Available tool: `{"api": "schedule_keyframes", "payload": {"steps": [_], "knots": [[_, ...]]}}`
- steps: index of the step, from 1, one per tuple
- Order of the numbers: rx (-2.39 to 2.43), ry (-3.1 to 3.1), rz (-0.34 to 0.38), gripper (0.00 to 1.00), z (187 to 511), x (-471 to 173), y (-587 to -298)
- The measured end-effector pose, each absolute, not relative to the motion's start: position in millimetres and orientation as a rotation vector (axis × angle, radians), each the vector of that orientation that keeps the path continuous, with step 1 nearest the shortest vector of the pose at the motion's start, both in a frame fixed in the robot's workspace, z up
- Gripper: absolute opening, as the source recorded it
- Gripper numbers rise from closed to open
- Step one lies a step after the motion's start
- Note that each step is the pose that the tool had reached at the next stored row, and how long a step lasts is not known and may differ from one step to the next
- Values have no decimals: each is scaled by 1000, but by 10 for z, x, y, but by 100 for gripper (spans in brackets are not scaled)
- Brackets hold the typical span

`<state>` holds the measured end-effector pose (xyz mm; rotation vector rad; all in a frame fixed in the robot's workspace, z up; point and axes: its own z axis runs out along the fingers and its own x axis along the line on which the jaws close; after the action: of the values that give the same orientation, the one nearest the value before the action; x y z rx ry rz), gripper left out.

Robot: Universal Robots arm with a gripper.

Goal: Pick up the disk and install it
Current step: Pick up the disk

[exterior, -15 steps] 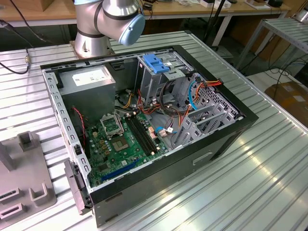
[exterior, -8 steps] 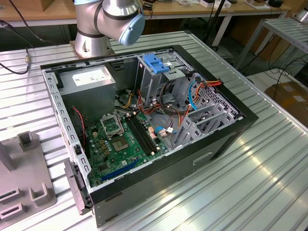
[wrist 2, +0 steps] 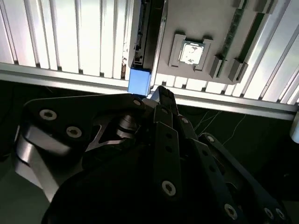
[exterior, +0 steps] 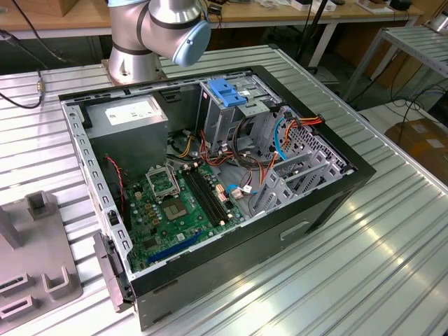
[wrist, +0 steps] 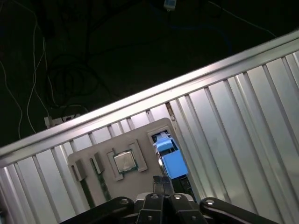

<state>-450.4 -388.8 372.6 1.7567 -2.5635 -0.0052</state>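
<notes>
Fingertips of the hand (wrist: 162,183) look pressed together in the first wrist view, with nothing held between them. They hang close over the disk (wrist: 170,161), which stands on edge in a slot of the grey tray (wrist: 140,136), its light-blue end turned toward the hand.

I judge the pick-up to be the step in hand, at the approach, since I cannot make out any contact with the disk. A grasp from here would, I think, call for the hand to part wide enough to straddle the thin body. It would also need to keep square to the slot so that the disk lifts out without binding.

On the same tray, beside the disk, a processor chip (wrist: 124,161) lies in its recess, with two memory sticks (wrist 2: 232,35) further along. A wide-open hand could clip the chip. The tray rests on the ribbed metal worktop (wrist: 243,116), near its edge. Beside the tray lies the open computer case (exterior: 245,269), where loose cables (exterior: 290,133) crowd the drive cage (exterior: 234,119).
</notes>
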Motion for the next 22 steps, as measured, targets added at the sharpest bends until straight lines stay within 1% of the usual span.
{"api": "schedule_keyframes", "payload": {"steps": [5,6,8,9,10,11,22], "knots": [[1853,-2499,1,11,3698,-4505,-3887],[1878,-2484,4,23,3687,-4505,-3888],[1906,-2467,8,36,3671,-4504,-3887],[1925,-2453,10,42,3660,-4504,-3888],[1934,-2448,12,42,3650,-4505,-3886],[1942,-2444,14,48,3637,-4505,-3885],[2010,-2411,31,48,3522,-4527,-3829]]}}
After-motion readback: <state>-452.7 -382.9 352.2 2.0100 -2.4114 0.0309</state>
